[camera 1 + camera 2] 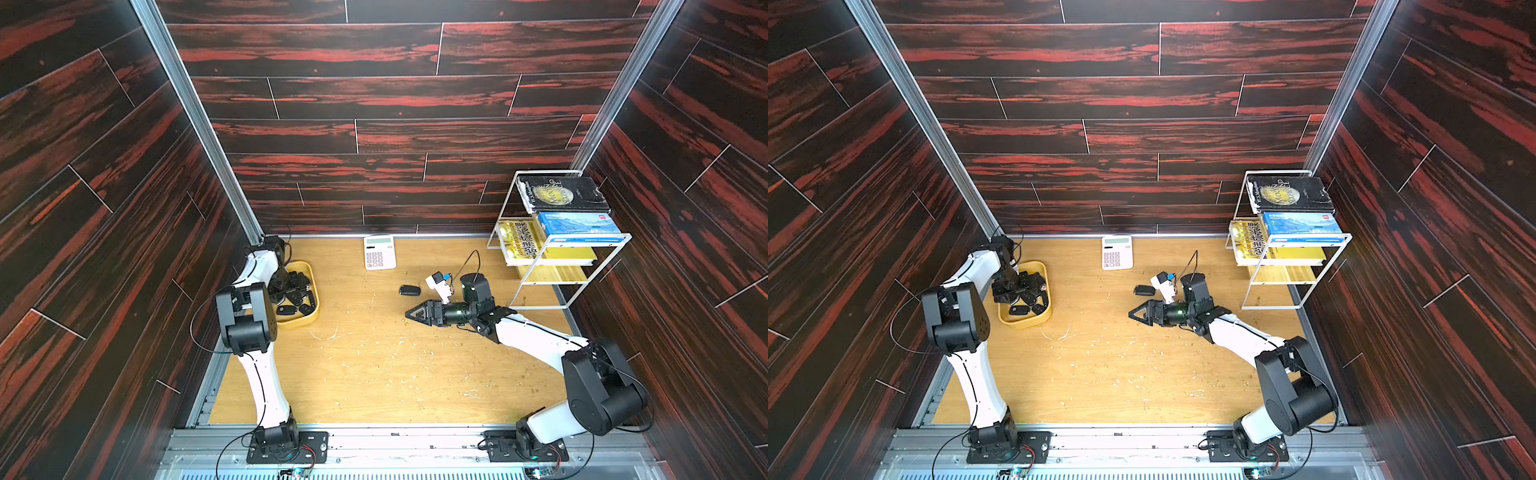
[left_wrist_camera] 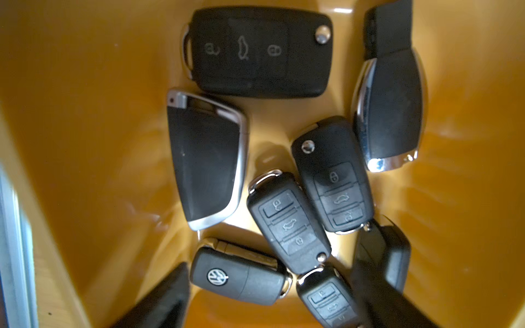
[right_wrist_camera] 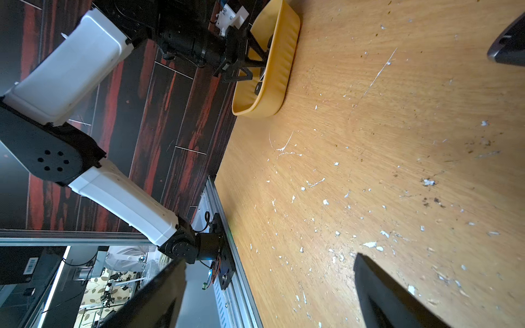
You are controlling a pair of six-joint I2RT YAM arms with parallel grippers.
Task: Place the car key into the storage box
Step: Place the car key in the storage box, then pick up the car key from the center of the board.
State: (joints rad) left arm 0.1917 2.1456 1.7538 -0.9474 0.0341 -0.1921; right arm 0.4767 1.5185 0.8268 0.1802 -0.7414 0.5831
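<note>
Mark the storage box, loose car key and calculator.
storage box [image 1: 300,323], in a top view, near wall
loose car key [image 1: 410,290], in a top view, its middle
calculator [image 1: 376,258], in a top view, keypad

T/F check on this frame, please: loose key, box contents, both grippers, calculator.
1. One car key lies on the table outside the storage box. True.
2. The right gripper holds that key. False: it is open and empty, beside the key.
3. The left gripper is over the storage box. True.
4. The storage box is empty. False: several keys lie in it.
5. The calculator sits on the book rack. False: it lies on the table, away from the book rack.
</note>
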